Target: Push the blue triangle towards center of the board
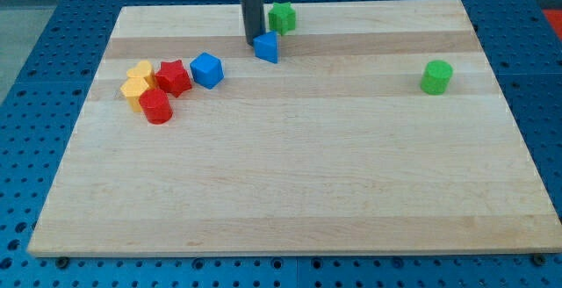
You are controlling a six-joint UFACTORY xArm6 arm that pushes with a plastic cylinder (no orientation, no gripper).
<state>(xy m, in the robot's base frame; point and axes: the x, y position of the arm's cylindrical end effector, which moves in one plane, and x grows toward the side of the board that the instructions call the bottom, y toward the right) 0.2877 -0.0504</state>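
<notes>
The blue triangle (267, 47) lies on the wooden board (290, 183) near the view's top, a little left of the middle. My tip (252, 40) is the lower end of a dark rod that comes down from the view's top. It stands right at the triangle's upper left side, touching or nearly touching it. A green star-shaped block (282, 16) sits just above and to the right of the triangle.
A blue cube-like block (207, 69) lies left of the triangle. Further left is a cluster: a red star (174, 77), a red cylinder (156, 107) and yellow blocks (136, 82). A green cylinder (435, 76) stands at the view's right.
</notes>
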